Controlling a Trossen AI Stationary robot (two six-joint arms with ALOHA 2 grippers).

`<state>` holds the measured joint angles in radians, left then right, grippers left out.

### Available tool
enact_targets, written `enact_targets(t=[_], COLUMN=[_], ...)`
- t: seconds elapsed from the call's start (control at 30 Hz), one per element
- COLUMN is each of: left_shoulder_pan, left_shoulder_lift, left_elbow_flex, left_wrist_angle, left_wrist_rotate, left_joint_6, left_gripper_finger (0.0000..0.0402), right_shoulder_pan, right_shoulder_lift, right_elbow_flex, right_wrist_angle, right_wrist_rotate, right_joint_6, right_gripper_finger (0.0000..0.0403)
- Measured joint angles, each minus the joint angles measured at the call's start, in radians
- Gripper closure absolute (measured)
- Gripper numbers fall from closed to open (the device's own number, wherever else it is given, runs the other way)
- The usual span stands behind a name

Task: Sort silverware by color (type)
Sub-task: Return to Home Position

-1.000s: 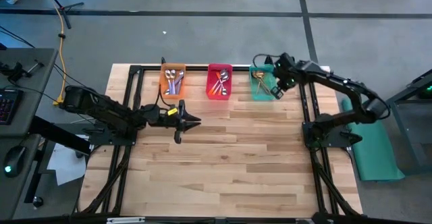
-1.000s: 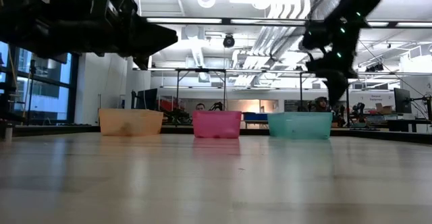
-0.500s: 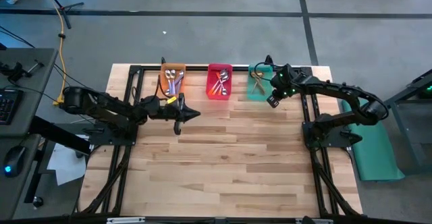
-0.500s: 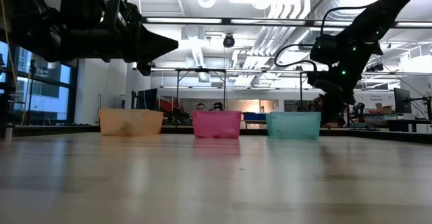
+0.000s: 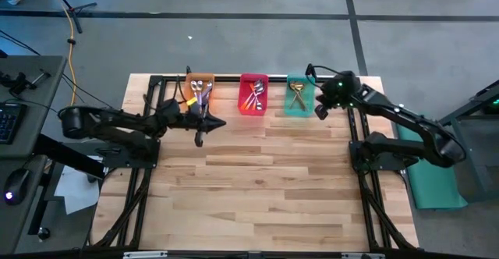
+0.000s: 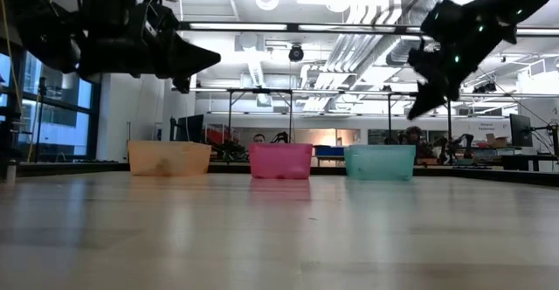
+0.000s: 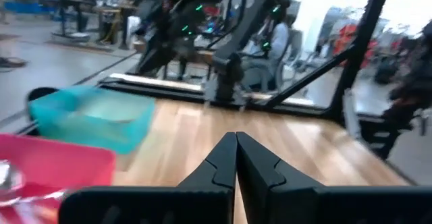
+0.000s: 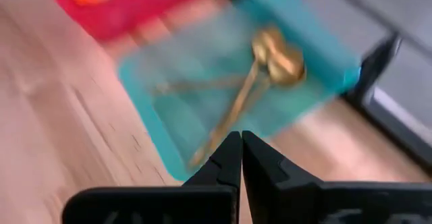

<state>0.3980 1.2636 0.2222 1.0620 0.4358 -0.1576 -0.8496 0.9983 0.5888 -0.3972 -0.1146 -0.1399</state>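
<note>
Every spoon in view is lying in a bin along the 12 o'clock edge of the desk (image 5: 265, 189), and no spoon is showing on the bare wood. In the high view the gold spoons (image 5: 297, 97) are resting in the green bin (image 5: 301, 112). The orange-red-handled spoons (image 5: 254, 95) are sitting in the pink bin (image 5: 253, 111), and the purple-handled spoons (image 5: 200, 95) in the orange bin (image 5: 192, 103).

The right pincer (image 5: 320, 109) is hanging just beside the green bin, off its 4 o'clock corner. That puts the gold spoons at about 10 o'clock from it, and their long axes are running roughly along the 12-to-6 line. In its own wrist view the fingers are pressed tip to tip with nothing between them, and the gold bowls are showing beyond the tips, above the bin floor.

The left pincer (image 5: 221, 122) is hovering near the 5 o'clock corner of the orange bin, pointing toward 3 o'clock. It too is closed and carrying nothing. The purple-handled spoons are lying at about 11 o'clock from it.

Each arm is therefore nearest to the bin on its own side, and the pink bin is standing between them. Sorting is looking finished, so the coming move is probably a pull back toward 6 o'clock, away from the bins. The main risk is the right pincer clipping the green bin's near wall.
</note>
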Motion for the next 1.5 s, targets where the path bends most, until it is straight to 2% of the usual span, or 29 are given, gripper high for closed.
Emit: enact_targets(t=[0.2, 0.4, 0.53, 0.63, 0.87, 1.03, 1.2, 1.33, 1.5], left_shoulder_pan=[0.049, 0.047, 0.04, 0.038, 0.012, -0.03, -0.061, -0.078, -0.085], left_shoulder_lift=[-0.159, -0.296, -0.37, -0.42, -0.477, -0.479, -0.479, -0.479, -0.492], left_elbow_flex=[0.0, 0.0, 0.0, 0.0, 0.0, 0.0, 0.0, 0.0, 0.0], left_wrist_angle=[-0.195, -0.394, -0.479, -0.504, -0.539, -0.554, -0.55, -0.55, -0.559], left_wrist_rotate=[-0.041, -0.151, -0.232, -0.255, -0.257, -0.315, -0.364, -0.333, -0.22], left_joint_6=[0.082, 0.168, 0.21, 0.214, 0.214, 0.223, 0.249, 0.259, 0.274], left_gripper_finger=[0.0401, 0.0401, 0.0401, 0.0401, 0.0401, 0.0401, 0.0401, 0.0401, 0.0401], right_shoulder_pan=[0.136, 0.313, 0.397, 0.442, 0.515, 0.545, 0.545, 0.545, 0.545], right_shoulder_lift=[-0.11, -0.098, -0.096, -0.096, -0.135, -0.247, -0.354, -0.42, -0.553], right_elbow_flex=[0.0, -0.007, -0.084, -0.153, -0.218, -0.254, -0.366, -0.445, -0.486], right_wrist_angle=[0.134, 0.355, 0.582, 0.704, 0.715, 0.693, 0.745, 0.78, 0.776], right_wrist_rotate=[-0.001, -0.003, -0.019, -0.02, -0.02, -0.021, 0.008, 0.009, 0.009], right_joint_6=[-0.02, -0.083, -0.106, -0.1, -0.086, -0.086, -0.049, -0.016, -0.018], right_gripper_finger=[0.0403, 0.0403, 0.0403, 0.0403, 0.0403, 0.0403, 0.0403, 0.0403, 0.0403])
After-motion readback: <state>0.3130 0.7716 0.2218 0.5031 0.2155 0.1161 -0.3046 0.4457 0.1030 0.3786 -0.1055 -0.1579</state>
